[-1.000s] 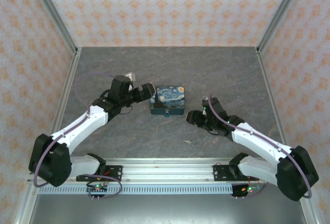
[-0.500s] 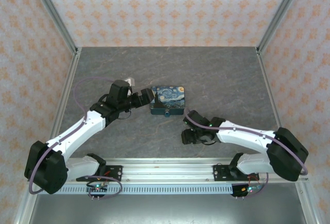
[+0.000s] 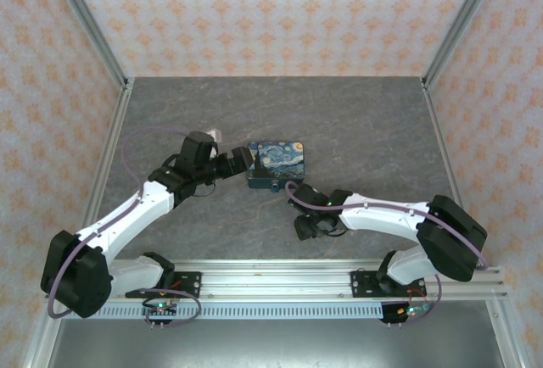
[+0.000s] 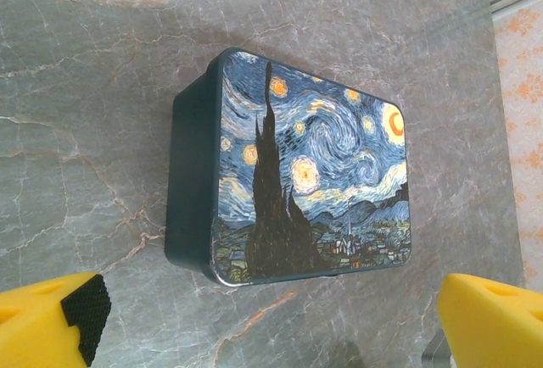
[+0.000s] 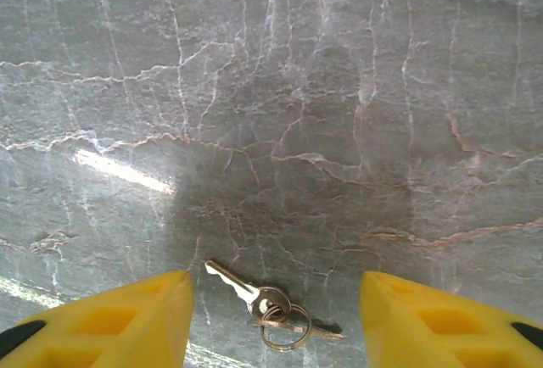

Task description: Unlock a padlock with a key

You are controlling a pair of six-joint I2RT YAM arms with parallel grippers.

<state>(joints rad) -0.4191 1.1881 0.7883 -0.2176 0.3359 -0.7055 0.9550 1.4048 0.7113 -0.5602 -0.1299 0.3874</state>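
The box (image 3: 277, 163) printed with a swirling night sky lies mid-table, and its lid (image 4: 314, 173) faces the left wrist camera. A tiny dark teal padlock (image 3: 274, 186) sits against the box's near edge, small and hard to make out. My left gripper (image 3: 245, 159) is at the box's left end, open, with yellow fingers (image 4: 51, 317) wide apart and nothing between them. Two silver keys on a ring (image 5: 263, 303) lie flat on the table. My right gripper (image 5: 276, 321) hovers over them, open, one finger either side. From above, the right gripper (image 3: 309, 225) covers the keys.
The tabletop (image 3: 365, 122) is grey marble-patterned, walled by patterned panels with metal posts (image 3: 89, 20) at the corners. A metal rail (image 3: 271, 279) runs along the near edge by the arm bases. A small white object (image 3: 217, 133) lies behind the left wrist.
My right arm has swung left and toward the near edge, bringing its open gripper down over the keys. The left gripper has shifted slightly toward the box's left end.
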